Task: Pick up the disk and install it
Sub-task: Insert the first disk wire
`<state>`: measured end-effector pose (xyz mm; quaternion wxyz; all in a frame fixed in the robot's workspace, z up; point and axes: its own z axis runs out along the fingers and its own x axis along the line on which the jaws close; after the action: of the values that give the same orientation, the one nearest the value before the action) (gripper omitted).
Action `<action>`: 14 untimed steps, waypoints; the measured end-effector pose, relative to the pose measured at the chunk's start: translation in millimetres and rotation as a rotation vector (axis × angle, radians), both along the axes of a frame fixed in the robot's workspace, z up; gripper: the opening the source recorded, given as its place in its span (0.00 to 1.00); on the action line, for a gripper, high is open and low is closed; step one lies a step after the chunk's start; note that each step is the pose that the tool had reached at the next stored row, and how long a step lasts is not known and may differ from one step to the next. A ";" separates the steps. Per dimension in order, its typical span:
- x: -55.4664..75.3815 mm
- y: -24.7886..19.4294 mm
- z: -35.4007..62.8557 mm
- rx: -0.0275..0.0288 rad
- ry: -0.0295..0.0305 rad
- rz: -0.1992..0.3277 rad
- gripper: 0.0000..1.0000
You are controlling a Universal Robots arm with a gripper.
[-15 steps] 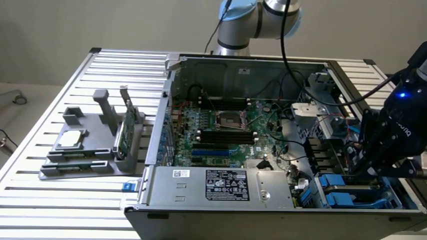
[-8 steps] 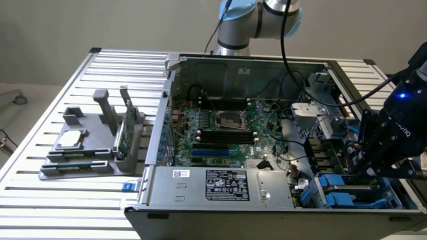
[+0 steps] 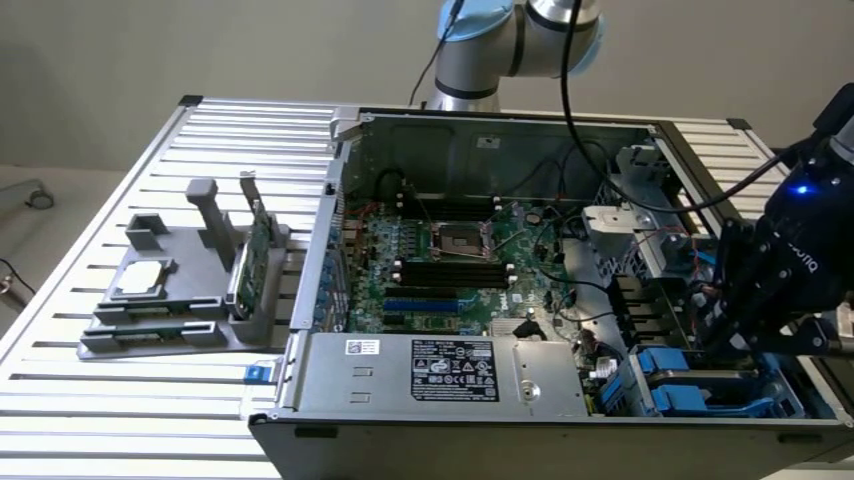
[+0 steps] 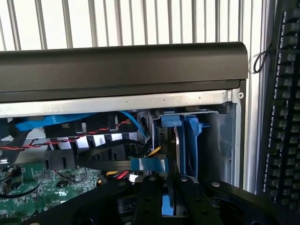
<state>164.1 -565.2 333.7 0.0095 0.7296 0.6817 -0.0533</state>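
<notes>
Jaws narrow: the gripper (image 4: 168, 188) has its two black fingers (image 4: 148, 192) close together, clamped on the disk (image 4: 176, 146). The disk is edge-on, a thin silver-grey edge with a blue side rail (image 4: 192, 136) on it.

The disk sits upright in the drive bay (image 4: 218, 140), just under the black front bezel (image 4: 122, 65) of the PC case (image 3: 534, 425). In the exterior view the gripper (image 3: 738, 335) is down in the case's front corner on the exterior view's right. Blue plastic carriers (image 3: 674, 375) are just beside it. I can't pick out the disk itself there.

- Around the bay: a blue cable (image 4: 56, 123), a red-black twisted wire (image 4: 70, 138), and the edge of the motherboard (image 3: 441, 260).
- The power supply (image 3: 454, 370), with its label, lies along the case's near side.
- A black keyboard (image 4: 286, 117) is outside the case wall, on the slatted aluminium table (image 3: 160, 400).
- A grey holder (image 3: 174, 300) sits well apart, on the exterior view's left. It carries a small silver CPU (image 3: 140, 280) lying flat and a green circuit card (image 3: 254, 255) standing on edge.
</notes>
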 end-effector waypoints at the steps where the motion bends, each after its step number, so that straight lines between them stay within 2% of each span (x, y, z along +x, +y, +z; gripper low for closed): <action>1: 0.1 1.1 0.1 -0.0003 0.0008 0.000 0.16; 3: 0.5 3.8 -0.3 0.0011 0.0026 0.000 0.16; 4: 1.0 4.6 0.0 0.0001 0.0034 0.000 0.16; 8: 3.3 5.3 1.1 -0.0004 0.0087 0.000 0.16; 12: 4.7 5.2 5.6 -0.0001 0.0189 0.000 0.16; 14: 9.6 5.3 5.8 -0.0004 0.0238 0.000 0.16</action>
<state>173.7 -559.9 339.5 0.0016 0.7290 0.6817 -0.0621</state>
